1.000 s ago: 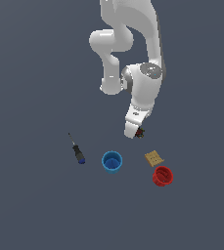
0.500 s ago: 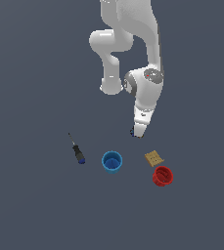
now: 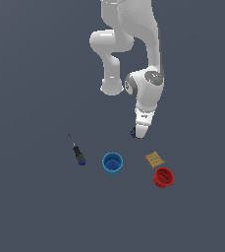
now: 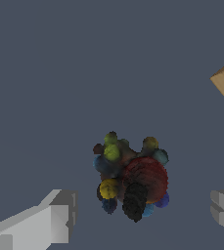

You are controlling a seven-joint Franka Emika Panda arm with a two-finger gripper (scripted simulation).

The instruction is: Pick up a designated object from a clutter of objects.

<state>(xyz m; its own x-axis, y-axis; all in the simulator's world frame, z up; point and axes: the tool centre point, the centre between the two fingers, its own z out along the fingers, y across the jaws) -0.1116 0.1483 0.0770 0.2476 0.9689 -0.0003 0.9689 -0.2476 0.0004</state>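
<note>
Approach looks done, grasp and lift still to come: gripper (image 4: 140,217) sits low over the floor with fingers spread apart, the designated object (image 4: 130,178) lying between them, untouched as far as the wrist view shows. Object rests on the floor just beside the arm's tip, apart from the cracker (image 3: 154,159). It is a small lumpy cluster of dark, red, blue, yellow and green beads.

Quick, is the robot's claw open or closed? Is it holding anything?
Gripper: open, holding nothing; the lump sits between its fingers.
</note>
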